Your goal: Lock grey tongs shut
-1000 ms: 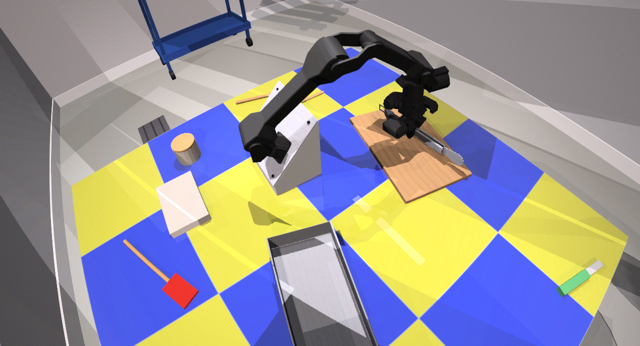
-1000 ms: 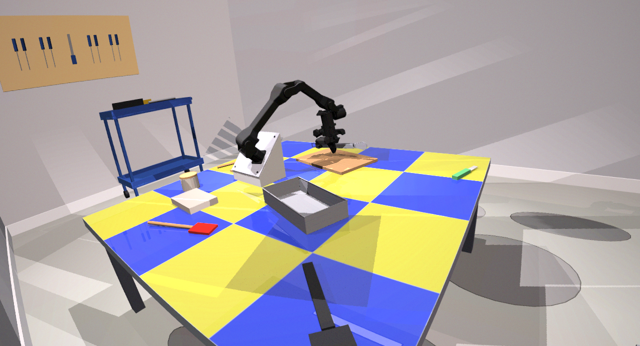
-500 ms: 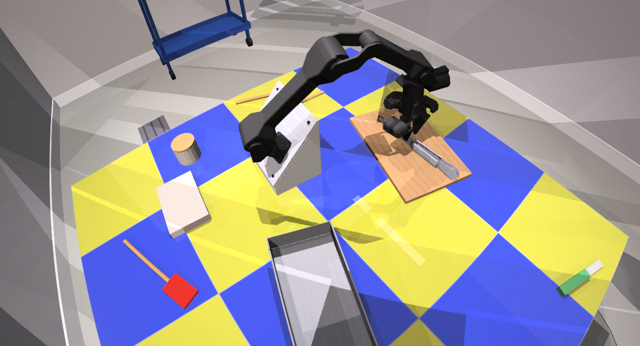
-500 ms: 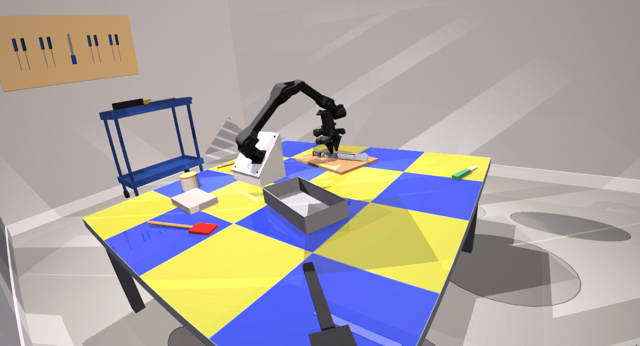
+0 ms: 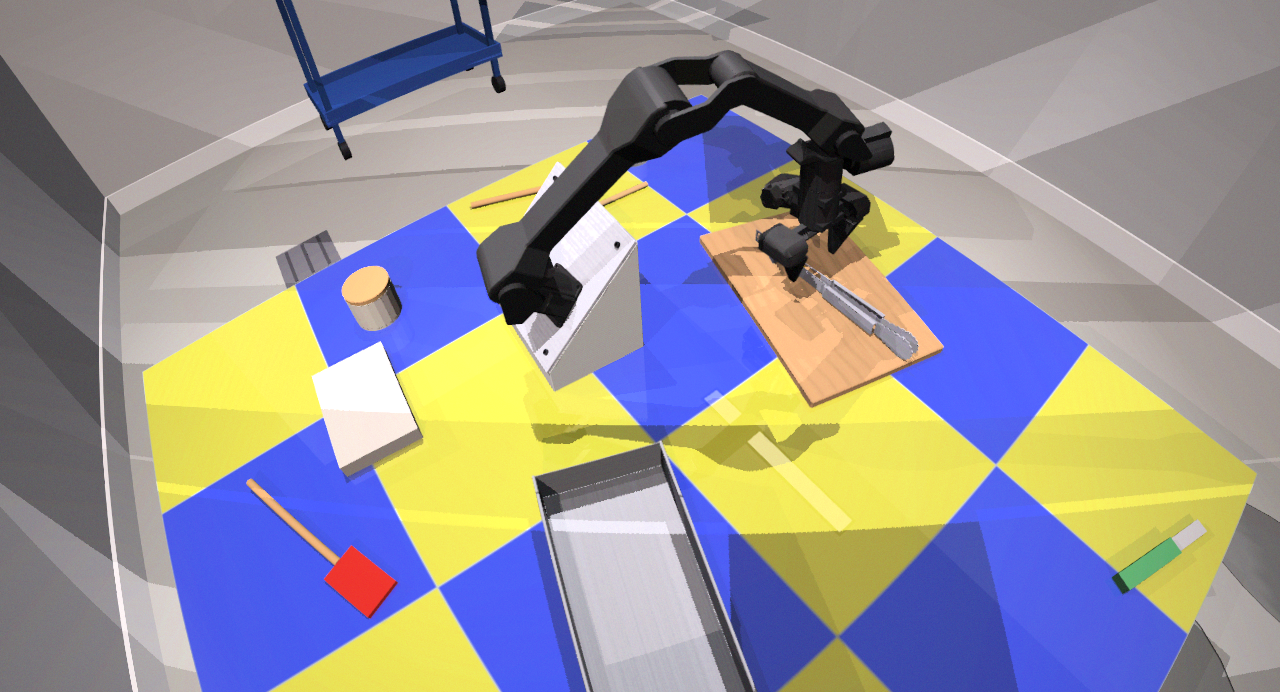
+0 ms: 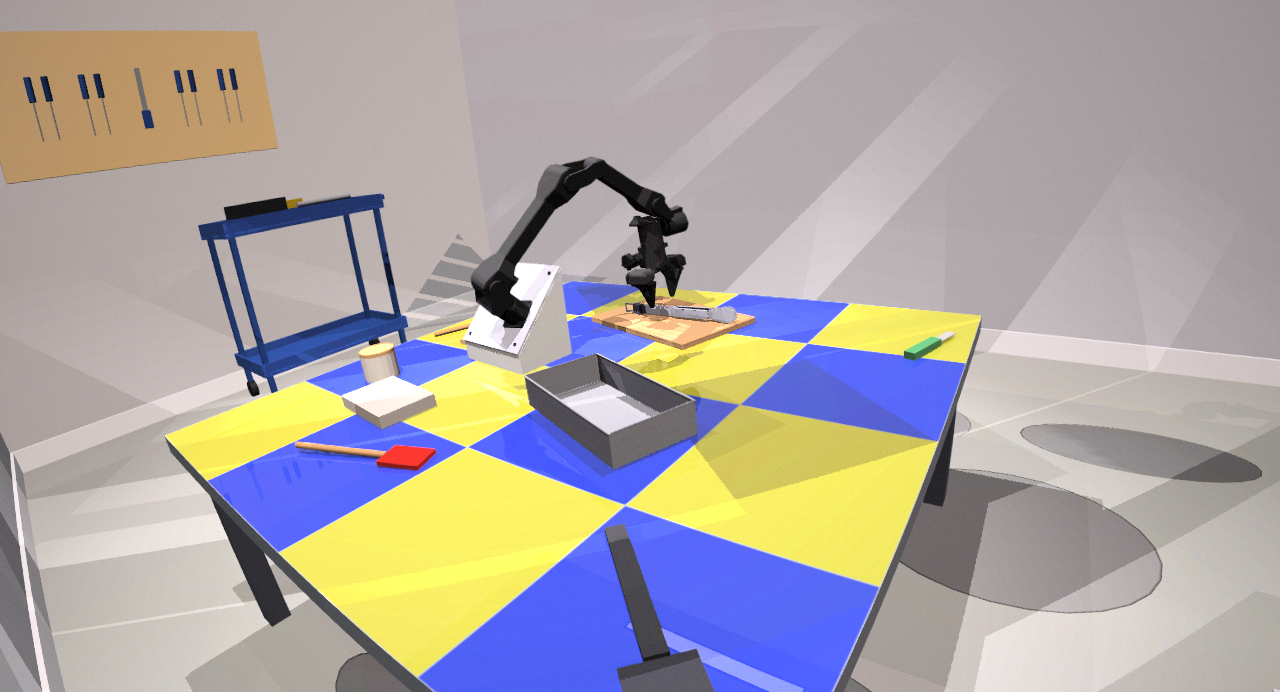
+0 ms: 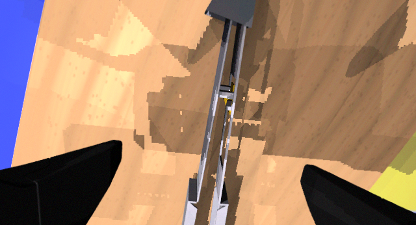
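Wrist view shows the grey tongs (image 5: pixel 845 303) (image 6: pixel 689 313) (image 7: pixel 211 121) lying on the wooden board (image 5: pixel 805 370) (image 6: pixel 677 335) (image 7: pixel 107 98) below and between the released gripper's (image 5: pixel 819 258) (image 6: pixel 659 299) (image 7: pixel 212 155) wide-apart fingers, arms close together

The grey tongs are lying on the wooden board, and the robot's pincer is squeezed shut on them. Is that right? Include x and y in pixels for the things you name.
Not quite: the pincer (image 5: pixel 816 263) (image 6: pixel 659 299) (image 7: pixel 213 161) is open, with its two fingers standing apart on either side of the tongs (image 5: pixel 845 303) (image 6: pixel 691 313) (image 7: pixel 211 127), as the wrist view shows. The tongs are indeed lying on the wooden board (image 5: pixel 787 348) (image 6: pixel 671 332) (image 7: pixel 97 98).
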Robot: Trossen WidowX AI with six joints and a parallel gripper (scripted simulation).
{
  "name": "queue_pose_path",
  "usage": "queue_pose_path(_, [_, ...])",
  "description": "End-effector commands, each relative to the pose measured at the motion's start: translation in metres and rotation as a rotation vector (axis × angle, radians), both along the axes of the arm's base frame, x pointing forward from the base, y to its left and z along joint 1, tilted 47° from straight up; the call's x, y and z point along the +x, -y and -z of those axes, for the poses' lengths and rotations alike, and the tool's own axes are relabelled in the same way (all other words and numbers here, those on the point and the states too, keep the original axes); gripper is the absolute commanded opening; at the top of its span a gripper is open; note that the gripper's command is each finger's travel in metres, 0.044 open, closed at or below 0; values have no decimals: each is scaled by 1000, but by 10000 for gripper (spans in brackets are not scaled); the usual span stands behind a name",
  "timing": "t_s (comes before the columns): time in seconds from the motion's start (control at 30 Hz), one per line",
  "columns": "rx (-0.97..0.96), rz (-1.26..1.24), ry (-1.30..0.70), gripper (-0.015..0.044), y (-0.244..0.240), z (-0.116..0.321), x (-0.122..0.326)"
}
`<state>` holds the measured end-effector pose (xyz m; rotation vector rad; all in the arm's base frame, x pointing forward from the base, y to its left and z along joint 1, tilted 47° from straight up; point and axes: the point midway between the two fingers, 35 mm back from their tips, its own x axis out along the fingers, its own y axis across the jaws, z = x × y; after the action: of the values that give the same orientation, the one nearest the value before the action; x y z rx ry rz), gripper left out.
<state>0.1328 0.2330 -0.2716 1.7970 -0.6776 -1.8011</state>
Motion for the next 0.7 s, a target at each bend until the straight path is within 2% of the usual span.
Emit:
queue_pose_path(0.0, [7, 7, -21, 440, -28, -29, -35])
queue_pose_path(0.27, [-48, 48, -63, 440, -58, -100, -123])
queue_pose_path(0.53, [-49, 48, -64, 440, -60, -103, -125])
queue_pose_path(0.67, [-43, 38, -62, 440, -78, -123, -123])
